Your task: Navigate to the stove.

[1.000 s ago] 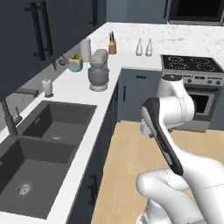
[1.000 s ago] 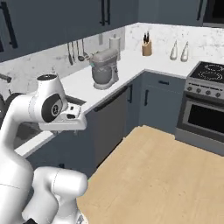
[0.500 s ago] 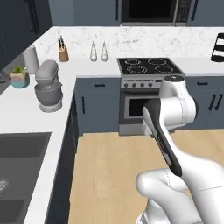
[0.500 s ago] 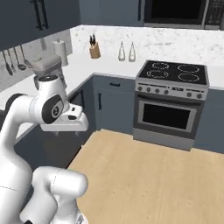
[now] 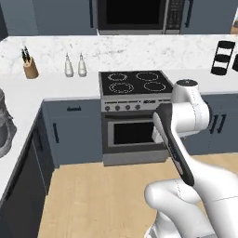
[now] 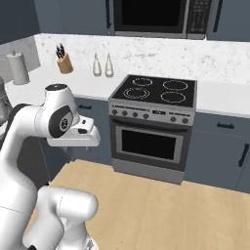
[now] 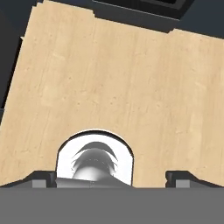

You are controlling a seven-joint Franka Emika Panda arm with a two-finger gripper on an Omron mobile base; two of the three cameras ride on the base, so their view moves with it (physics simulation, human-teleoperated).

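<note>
Behind the white arm (image 5: pixel 186 116), the stove (image 5: pixel 135 109) stands partly hidden.

Stove (image 5: pixel 135 83) now nearly straight ahead

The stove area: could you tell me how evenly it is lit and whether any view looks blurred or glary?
Left base view: stove evenly lit, no glare on the cooktop. Right base view: the same flat light, edges slightly soft. Hand view: wooden floor evenly bright, gripper tips dark.

stove (image 5: pixel 135 83) front right part hidden behind arm, microwave (image 6: pixel 161 14) top cut off, knob markings too small
</note>
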